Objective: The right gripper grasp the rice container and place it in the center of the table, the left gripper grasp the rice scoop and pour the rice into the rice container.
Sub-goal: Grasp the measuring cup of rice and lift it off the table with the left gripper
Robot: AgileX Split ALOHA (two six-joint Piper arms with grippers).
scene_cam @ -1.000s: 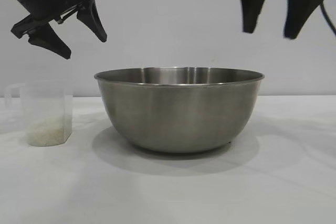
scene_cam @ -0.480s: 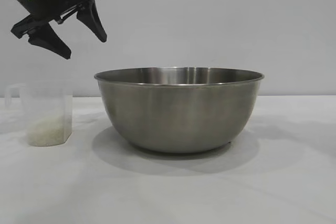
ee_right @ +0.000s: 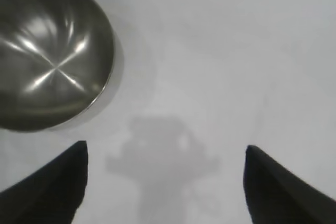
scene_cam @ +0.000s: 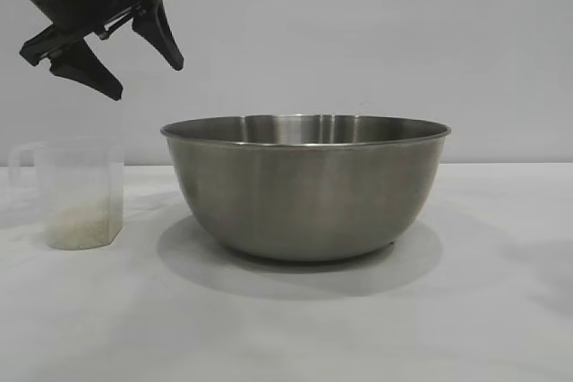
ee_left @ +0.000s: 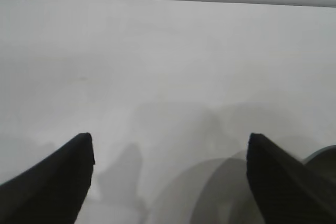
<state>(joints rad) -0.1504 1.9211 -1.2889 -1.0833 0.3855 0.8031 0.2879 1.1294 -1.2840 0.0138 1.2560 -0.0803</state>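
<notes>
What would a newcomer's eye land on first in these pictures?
The large round stainless-steel bowl, empty and upright mid-table, dominates. To its left stands a small translucent plastic measuring cup holding whitish rice. Above the cup hangs the open black left gripper.

Left gripper (scene_cam: 143,64): matte black throughout, with two tapering, claw-like fingers (scene_cam: 161,35) ending in blunt points, mounted on a blocky black housing with angular edges. Right gripper (ee_right: 165,182): same matte black, showing two wedge-shaped fingers (ee_right: 52,187) with flat inner faces.
</notes>
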